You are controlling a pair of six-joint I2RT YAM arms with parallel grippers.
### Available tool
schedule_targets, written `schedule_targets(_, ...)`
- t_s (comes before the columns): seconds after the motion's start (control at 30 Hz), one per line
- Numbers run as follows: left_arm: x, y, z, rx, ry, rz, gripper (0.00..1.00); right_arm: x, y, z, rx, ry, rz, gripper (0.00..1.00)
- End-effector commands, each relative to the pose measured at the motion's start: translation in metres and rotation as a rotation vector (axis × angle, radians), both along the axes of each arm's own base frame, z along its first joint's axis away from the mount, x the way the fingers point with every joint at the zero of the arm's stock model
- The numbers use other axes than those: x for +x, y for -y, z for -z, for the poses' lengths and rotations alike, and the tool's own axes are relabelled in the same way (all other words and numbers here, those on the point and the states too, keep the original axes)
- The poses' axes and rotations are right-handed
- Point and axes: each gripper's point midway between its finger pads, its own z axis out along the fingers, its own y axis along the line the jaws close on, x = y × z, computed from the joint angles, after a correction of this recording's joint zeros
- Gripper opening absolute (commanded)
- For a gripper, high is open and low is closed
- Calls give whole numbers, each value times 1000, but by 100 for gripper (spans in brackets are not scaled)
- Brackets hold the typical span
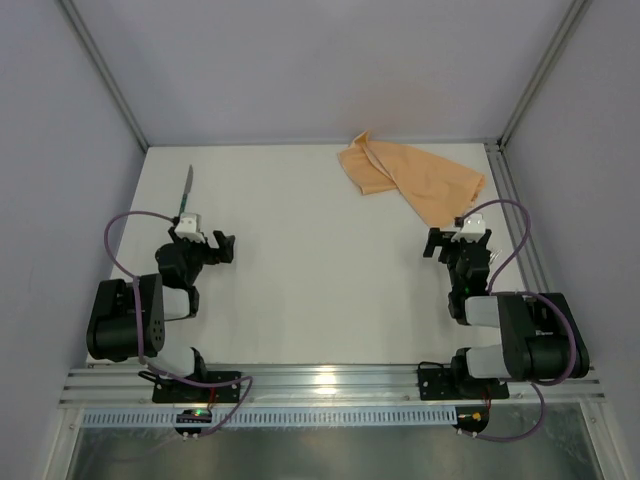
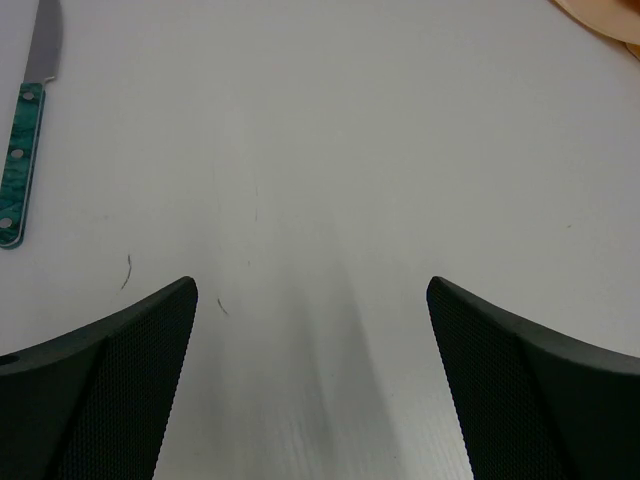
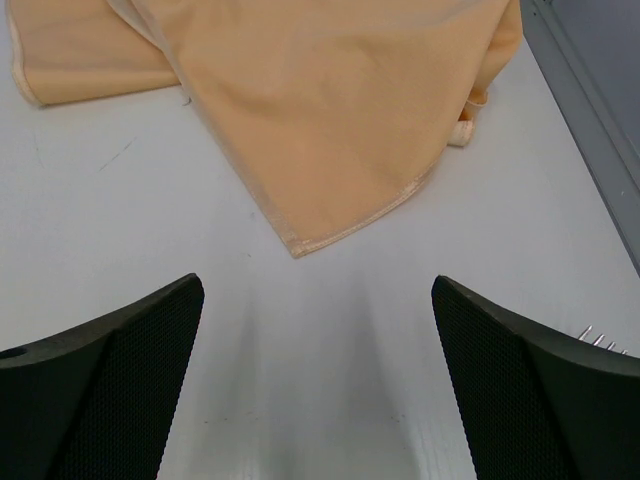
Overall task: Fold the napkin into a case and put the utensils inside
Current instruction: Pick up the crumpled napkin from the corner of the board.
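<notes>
Currently one crumpled napkin (image 3: 320, 100); one knife (image 2: 27, 125); left tool (image 2: 311, 290), right tool (image 3: 318, 285) both spread wide, empty.

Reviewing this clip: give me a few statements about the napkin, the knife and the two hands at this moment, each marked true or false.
1. The napkin lies rumpled at the far right of the table. True.
2. The left hand is shut on the knife. False: it is open and empty; the knife lies on the table, apart from it.
3. The knife rests on the napkin. False: the knife is at the far left, the napkin at the far right.
4. The right hand is open, holding nothing. True.
</notes>
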Motion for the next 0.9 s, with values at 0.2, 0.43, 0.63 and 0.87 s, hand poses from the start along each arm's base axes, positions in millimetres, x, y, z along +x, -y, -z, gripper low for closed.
schedule_targets(0.2,10,-4,-17,24,64,-14,99,46,16,-96,159,-161,136,99)
schedule_targets(0.43,9,-2,-15,23,42,-10,87,64,20,-66,308,-463,312,86)
schedule_targets(0.63,17,0,-35,26,79,-7,87,70,25,-9,261,-664,402,85)
schedule_targets(0.87,47,9,-56,-52,-383,171,73,75,16,36,295,-777,404,81)
